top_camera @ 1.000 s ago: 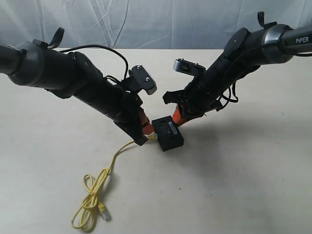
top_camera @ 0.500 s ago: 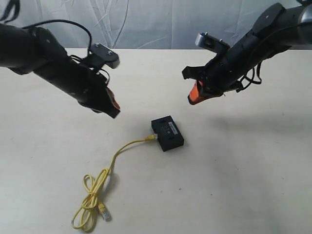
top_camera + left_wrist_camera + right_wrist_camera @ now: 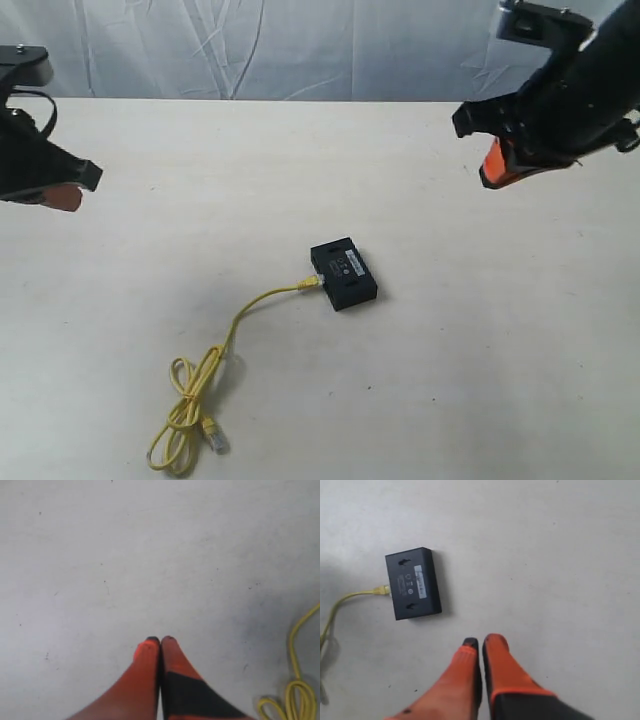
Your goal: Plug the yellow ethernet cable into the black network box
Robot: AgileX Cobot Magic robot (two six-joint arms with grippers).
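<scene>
Cable (image 3: 266, 293) plug at blk box (image 3: 345, 272) edge.

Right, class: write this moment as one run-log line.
cable: one end in box | left fingers: shut, empty | right fingers: shut, empty | both clear of box | plug-in: looks done

Yellow eth. cable (image 3: 270, 292) end in blk network box (image 3: 343, 273)
</scene>
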